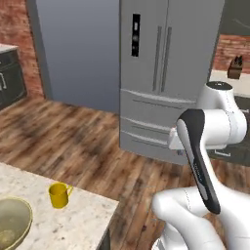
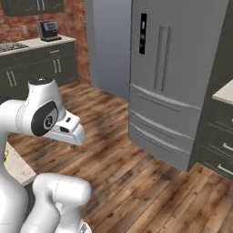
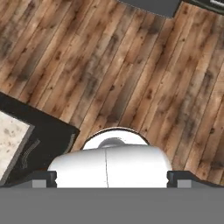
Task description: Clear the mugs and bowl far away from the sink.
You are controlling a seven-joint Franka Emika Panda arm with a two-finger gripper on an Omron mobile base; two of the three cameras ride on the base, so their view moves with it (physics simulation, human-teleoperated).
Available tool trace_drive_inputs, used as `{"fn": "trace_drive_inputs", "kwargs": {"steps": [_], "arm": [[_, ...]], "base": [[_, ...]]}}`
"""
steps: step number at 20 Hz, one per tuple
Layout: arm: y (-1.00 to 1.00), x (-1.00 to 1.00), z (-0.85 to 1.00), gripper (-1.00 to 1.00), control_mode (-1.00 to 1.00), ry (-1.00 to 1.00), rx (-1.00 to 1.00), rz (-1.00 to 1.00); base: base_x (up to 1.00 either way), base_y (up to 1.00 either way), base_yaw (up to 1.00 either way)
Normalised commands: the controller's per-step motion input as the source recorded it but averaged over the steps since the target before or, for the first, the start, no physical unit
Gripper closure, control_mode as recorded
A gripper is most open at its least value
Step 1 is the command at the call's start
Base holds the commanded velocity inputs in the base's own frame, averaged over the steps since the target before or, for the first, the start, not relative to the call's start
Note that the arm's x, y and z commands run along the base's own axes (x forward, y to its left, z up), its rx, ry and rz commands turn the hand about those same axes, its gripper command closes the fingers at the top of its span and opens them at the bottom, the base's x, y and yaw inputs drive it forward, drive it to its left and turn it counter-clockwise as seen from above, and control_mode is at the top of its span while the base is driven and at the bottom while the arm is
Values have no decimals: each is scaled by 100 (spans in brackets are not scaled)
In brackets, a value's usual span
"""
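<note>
Speckled stone counter (image 1: 73, 222) with yellow mug (image 1: 59, 195) beside olive bowl (image 1: 12, 222); claw wide open, empty.

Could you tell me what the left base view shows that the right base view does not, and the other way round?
Left base view alone: the whole of a yellow mug and the olive bowl, apart on the speckled counter, and a knife block far right. Right base view alone: a coffee machine on the far counter, over dark cabinets. Both share the grey fridge, the wood floor, the brick wall and the white arm.
</note>
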Motion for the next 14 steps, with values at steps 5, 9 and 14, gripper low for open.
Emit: {"fn": "trace_drive_inputs", "kwargs": {"steps": [5, 9, 14], "arm": [[0, 0, 0, -100, 100, 0, 0, 0], [0, 0, 0, -100, 100, 0, 0, 0], [0, 0, 0, -100, 100, 0, 0, 0]], "base": [[0, -7, -94], [0, -47, -81], [1, -62, -75]]}}
